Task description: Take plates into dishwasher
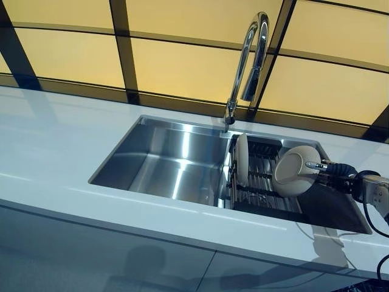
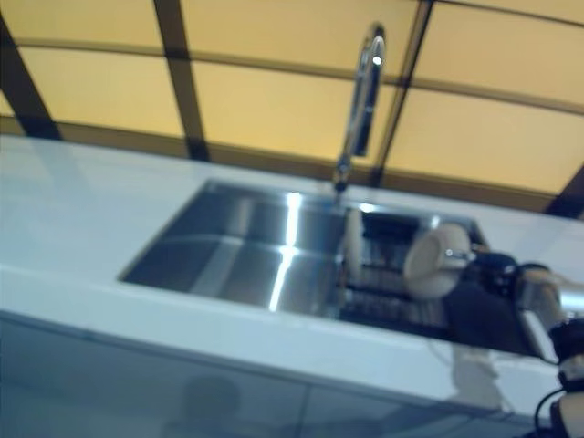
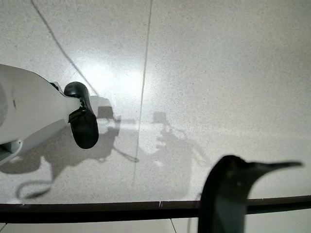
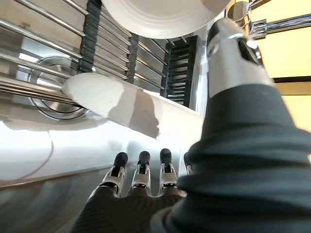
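A steel sink (image 1: 159, 163) is set in a white counter. A dark dish rack (image 1: 265, 182) sits in its right part. One pale plate (image 1: 242, 159) stands on edge in the rack's left end. My right hand (image 1: 340, 173) comes in from the right and is open at the rim of a second pale plate (image 1: 295, 171), tilted in the rack. In the right wrist view the thumb (image 4: 233, 48) and fingers (image 4: 141, 172) stand open at that plate's rim (image 4: 112, 99); the racked plate (image 4: 155, 14) shows beyond. My left hand (image 3: 228, 194) shows only as a dark shape over the floor.
A tall curved faucet (image 1: 246, 67) rises behind the sink, just left of the rack. The white counter (image 1: 48, 146) runs wide on the left and in front. Yellow panels with dark frames stand behind it.
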Motion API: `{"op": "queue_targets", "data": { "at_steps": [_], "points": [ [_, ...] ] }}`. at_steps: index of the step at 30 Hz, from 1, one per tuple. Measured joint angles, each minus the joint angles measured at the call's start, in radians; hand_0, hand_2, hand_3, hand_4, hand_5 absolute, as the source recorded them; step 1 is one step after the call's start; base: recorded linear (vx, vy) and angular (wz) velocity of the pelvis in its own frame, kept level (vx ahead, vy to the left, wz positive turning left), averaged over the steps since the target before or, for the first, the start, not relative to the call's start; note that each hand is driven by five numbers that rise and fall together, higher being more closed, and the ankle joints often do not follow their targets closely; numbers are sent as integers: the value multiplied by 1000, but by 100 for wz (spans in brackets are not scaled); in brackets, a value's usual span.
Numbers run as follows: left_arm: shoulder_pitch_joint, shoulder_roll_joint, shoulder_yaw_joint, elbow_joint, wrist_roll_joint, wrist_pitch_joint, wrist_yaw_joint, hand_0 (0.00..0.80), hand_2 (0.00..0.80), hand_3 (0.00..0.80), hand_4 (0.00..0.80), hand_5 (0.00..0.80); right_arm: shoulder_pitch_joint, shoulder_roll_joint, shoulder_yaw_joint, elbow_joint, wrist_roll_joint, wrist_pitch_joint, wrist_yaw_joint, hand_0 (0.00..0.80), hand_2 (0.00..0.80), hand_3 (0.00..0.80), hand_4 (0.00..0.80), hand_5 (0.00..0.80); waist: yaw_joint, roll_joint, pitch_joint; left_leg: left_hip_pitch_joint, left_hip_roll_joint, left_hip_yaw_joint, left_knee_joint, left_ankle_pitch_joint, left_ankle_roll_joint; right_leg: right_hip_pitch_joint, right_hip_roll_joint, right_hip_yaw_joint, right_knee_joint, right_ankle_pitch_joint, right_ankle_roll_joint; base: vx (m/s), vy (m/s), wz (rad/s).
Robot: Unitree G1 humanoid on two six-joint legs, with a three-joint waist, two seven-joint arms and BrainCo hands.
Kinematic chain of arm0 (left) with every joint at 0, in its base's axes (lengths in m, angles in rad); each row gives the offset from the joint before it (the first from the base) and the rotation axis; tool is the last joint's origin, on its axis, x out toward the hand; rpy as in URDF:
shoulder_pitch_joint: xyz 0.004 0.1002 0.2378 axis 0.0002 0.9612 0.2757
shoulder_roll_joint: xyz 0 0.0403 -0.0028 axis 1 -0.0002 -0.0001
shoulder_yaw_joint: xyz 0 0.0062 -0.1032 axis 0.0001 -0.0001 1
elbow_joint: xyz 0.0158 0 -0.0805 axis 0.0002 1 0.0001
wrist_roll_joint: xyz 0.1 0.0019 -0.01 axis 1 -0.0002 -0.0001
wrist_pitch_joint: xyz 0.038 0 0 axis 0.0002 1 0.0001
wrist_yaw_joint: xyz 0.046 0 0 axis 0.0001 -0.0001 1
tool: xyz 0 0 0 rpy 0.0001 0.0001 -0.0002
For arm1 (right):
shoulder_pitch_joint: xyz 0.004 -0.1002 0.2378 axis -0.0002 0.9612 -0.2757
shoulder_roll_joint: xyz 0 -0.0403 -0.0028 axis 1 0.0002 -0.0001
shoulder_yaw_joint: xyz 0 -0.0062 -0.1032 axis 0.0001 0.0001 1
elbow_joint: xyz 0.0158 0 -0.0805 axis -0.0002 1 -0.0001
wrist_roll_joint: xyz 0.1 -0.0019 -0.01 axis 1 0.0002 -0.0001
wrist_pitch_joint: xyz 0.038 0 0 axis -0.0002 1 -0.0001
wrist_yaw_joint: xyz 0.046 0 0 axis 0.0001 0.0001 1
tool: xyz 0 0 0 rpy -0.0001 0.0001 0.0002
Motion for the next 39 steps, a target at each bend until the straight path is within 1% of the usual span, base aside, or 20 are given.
{"op": "queue_targets", "data": {
  "at_steps": [1,2,3,5,6,7,8,12,14,18,32,39],
  "points": [
    [0,0,0,0,0,0,0,0,0,0,0,0,0,4,0,-1,0,1,-1,0,0,0,0,0,0,0,0,0,0,0,0,0,0,0,0,0,0,0,0,0,0,0],
    [0,0,0,0,0,0,0,0,0,0,0,0,0,8,0,-3,0,1,-2,41,41,41,41,41,-1,0,0,0,0,0,0,0,0,0,0,0,0,0,0,0,0,0],
    [0,0,0,-1,0,0,0,0,0,0,0,0,0,11,1,-5,0,1,-3,251,251,251,251,251,-1,0,0,0,0,0,0,0,0,0,0,0,0,0,0,0,0,0],
    [0,0,0,-1,0,0,0,0,0,0,0,0,0,17,1,-9,0,1,-4,511,511,511,511,511,0,0,0,0,0,0,0,0,0,0,0,0,0,0,0,0,0,0],
    [0,0,0,-1,0,0,0,0,0,0,0,0,0,21,1,-14,0,1,-4,612,612,612,612,612,0,0,0,0,0,0,0,0,0,0,0,0,0,0,0,0,0,0],
    [0,0,0,-1,0,0,0,0,0,0,0,0,0,26,1,-20,0,1,-5,781,781,781,781,781,0,0,0,0,0,0,0,0,0,0,0,0,0,0,0,0,0,0],
    [0,-1,0,-1,0,0,0,0,0,0,0,0,0,31,3,-28,0,1,-7,800,800,800,800,800,0,0,0,0,0,0,0,0,0,0,0,0,0,0,0,0,0,0],
    [0,-1,0,-2,0,0,0,0,0,0,0,0,0,32,4,-37,-1,-1,-20,800,800,800,800,800,0,-1,0,0,0,0,0,0,0,0,0,0,0,0,0,0,0,0],
    [2,-1,0,-1,0,0,0,0,0,0,0,0,-1,31,2,-39,-1,-20,-38,800,800,800,800,800,0,-2,-1,0,0,0,0,0,0,0,0,0,0,0,0,0,0,0],
    [0,-1,0,-2,-1,0,0,0,0,0,0,0,-2,31,0,-42,-1,-38,-49,800,800,800,800,800,0,-5,-2,0,0,0,0,0,0,0,0,0,0,0,0,0,0,0],
    [0,-2,0,-2,-1,-2,1,0,0,0,0,0,-2,31,0,-45,1,-45,-94,800,800,800,800,800,0,-5,-2,0,0,0,0,0,0,0,0,0,0,0,0,0,0,0],
    [0,-2,0,-1,-1,-18,1,0,0,0,0,0,-2,32,0,-79,50,-55,-123,800,800,800,800,800,-1,-5,-2,6,0,1,0,0,0,5,0,1,0,0,0,0,0,0]
  ]
}}
